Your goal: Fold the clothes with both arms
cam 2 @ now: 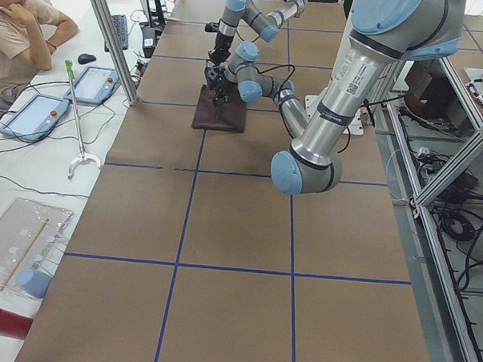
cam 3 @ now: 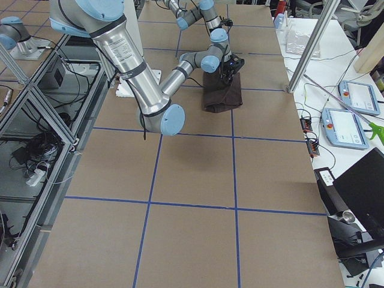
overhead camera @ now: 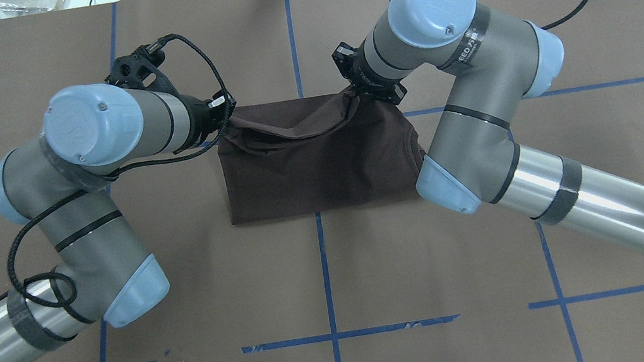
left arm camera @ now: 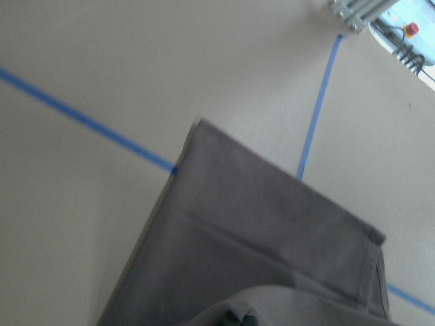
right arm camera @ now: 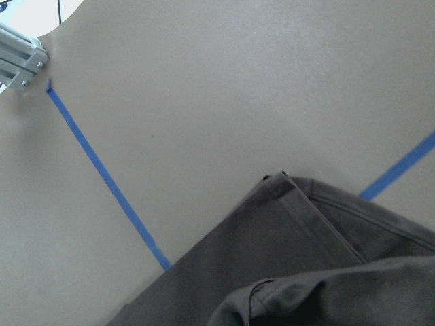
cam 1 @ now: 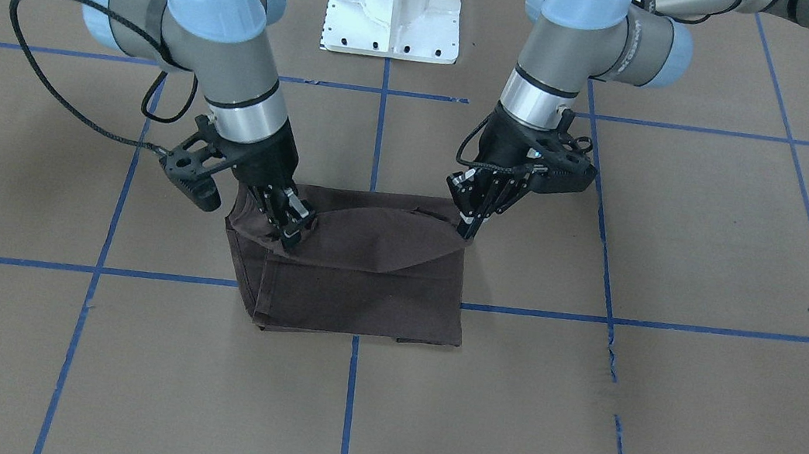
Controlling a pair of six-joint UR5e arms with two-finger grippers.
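Observation:
The dark grey-brown T-shirt lies folded into a rectangle on the brown table, across a blue tape line. My left gripper is shut on one end of a raised cloth edge. My right gripper is shut on the other end. The lifted edge sags in a curve between them above the flat layers. Overhead, the left gripper and right gripper sit at the shirt's far corners, mostly hidden by the wrists. Both wrist views show fabric and bare table below the camera. Collar, lettering and labels are hidden.
The white pedestal base stands on the robot's side of the shirt. Blue tape lines grid the brown table. A seated person and tablets are on a side desk beyond the table's far edge.

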